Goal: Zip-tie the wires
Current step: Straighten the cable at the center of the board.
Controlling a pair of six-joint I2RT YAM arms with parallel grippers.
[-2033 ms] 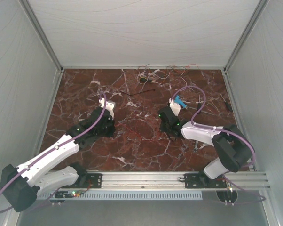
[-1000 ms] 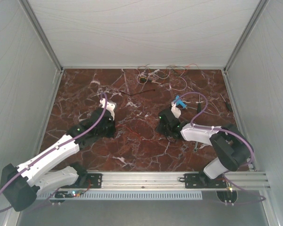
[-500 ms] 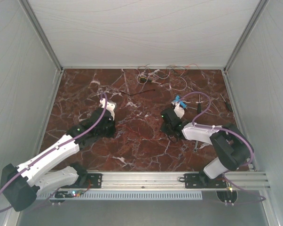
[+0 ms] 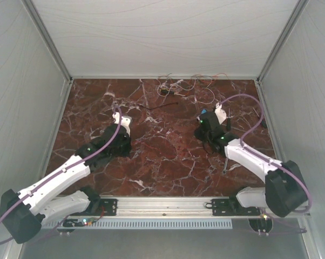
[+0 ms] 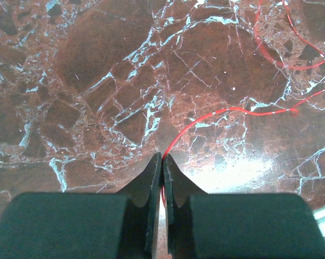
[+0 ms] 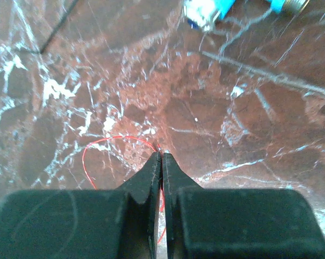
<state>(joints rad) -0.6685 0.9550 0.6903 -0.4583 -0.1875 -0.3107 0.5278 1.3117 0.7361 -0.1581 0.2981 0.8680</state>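
The loose tangle of thin orange-red, white and pale pink wires (image 4: pixel 187 85) lies at the upper middle of the overhead frame, against the far edge of the dark red marble table (image 4: pixel 87 108), and a separate red strand (image 5: pixel 216 114) is trailed across the stone between the two grippers; in the left wrist view it is seen running from the right of the frame into the left gripper (image 5: pixel 162 157), whose black jaws are clenched on it, and in the right wrist view a loop of it (image 6: pixel 106 141) is seen curling at lower left into the right gripper (image 6: pixel 161 156), likewise pinched shut on it. Over the last two seconds the right gripper (image 4: pixel 208 132) has been carried from the centre of the overhead frame toward the right, with its elbow swung out to the lower right, while the left gripper (image 4: pixel 121 144) has been kept where it was. The strand is thus judged to be drawn out between the two grips, a gathering step only: the thin black plastic strip (image 4: pixel 157 106) is left untouched just below the tangle, so the tying itself is not yet begun
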